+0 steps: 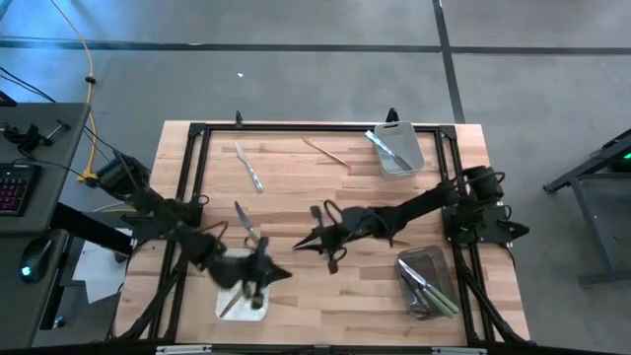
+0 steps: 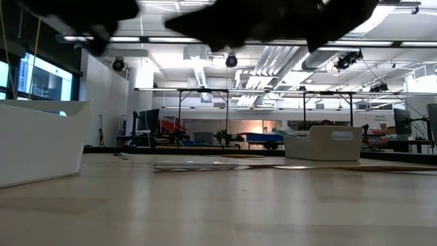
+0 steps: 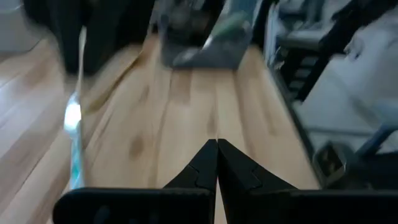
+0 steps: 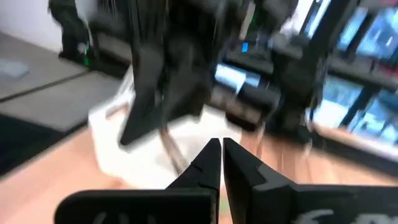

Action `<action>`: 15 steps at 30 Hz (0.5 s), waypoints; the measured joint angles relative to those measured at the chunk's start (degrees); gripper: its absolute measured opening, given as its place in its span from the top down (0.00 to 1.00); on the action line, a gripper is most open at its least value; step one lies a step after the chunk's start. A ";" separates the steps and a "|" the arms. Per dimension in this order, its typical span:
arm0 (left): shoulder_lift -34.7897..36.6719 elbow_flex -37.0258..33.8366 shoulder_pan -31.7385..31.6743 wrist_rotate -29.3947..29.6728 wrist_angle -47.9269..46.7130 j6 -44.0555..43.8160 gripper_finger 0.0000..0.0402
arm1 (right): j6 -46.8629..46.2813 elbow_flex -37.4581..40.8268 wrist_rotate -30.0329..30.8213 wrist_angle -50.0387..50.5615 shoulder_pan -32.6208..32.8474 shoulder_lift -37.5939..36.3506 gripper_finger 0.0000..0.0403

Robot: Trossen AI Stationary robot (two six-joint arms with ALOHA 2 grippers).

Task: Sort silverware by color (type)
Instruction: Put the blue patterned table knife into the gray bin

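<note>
Gold cutlery [image 1: 235, 301] half hidden under left gripper [image 1: 258, 281]

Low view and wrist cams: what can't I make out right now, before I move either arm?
- Low view: both arms are dark blurs along the top edge; the left gripper doesn't show.
- Left wrist view: left gripper shut, empty; motion blur smears the far tray.
- Right wrist view: right gripper shut; the white tray beyond is blurred.
- High view: the left arm covers part of the white tray's contents; the loose utensil by that arm is a knife.
</note>
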State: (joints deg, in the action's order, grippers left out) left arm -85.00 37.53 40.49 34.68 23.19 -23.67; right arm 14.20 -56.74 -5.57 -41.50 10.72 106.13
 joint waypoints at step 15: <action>-0.10 -2.35 -27.31 -24.32 7.34 13.48 1.00 | -6.66 14.58 -1.78 0.28 -16.85 -4.60 1.00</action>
State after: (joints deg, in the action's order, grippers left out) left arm -85.10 35.18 13.18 10.36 30.54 -10.19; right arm 7.53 -42.15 -7.35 -41.22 -6.13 101.54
